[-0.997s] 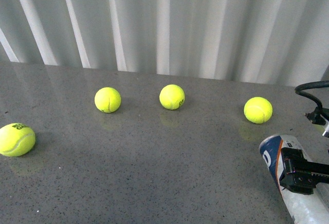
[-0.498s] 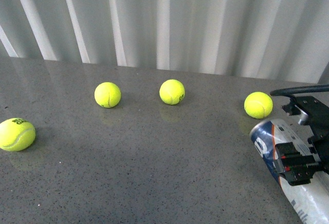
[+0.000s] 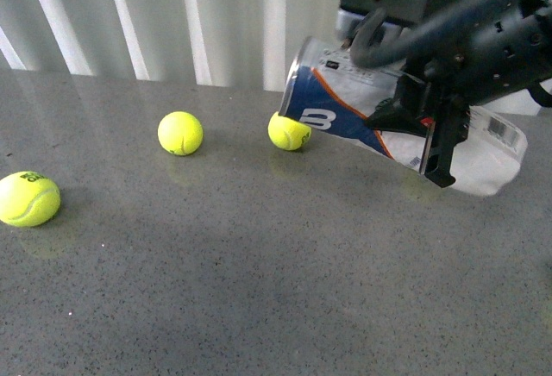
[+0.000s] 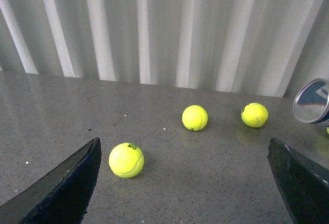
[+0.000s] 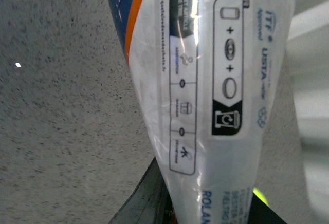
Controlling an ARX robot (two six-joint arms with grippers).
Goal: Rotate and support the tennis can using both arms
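The tennis can (image 3: 345, 109), a clear tube with a blue-white-orange label, hangs nearly level above the table at the upper right of the front view, silver rim toward the left. My right gripper (image 3: 427, 122) is shut on its dented middle. In the right wrist view the can (image 5: 205, 80) fills the frame and the fingers (image 5: 149, 198) pinch it. The can's silver rim (image 4: 311, 101) shows at the edge of the left wrist view. My left gripper (image 4: 190, 183) is open and empty, its black fingertips (image 4: 72, 183) wide apart above the table. It is out of the front view.
Three yellow tennis balls lie on the grey table (image 3: 259, 290): one at the left edge (image 3: 29, 198), one left of centre (image 3: 180, 133), one just under the can's rim (image 3: 288, 131). They also show in the left wrist view (image 4: 126, 160). White curtain folds stand behind the table.
My right arm has lifted the can from the table's near right up and to the left, turning it to lie nearly level in the air. The rightmost ball is now hidden behind it.
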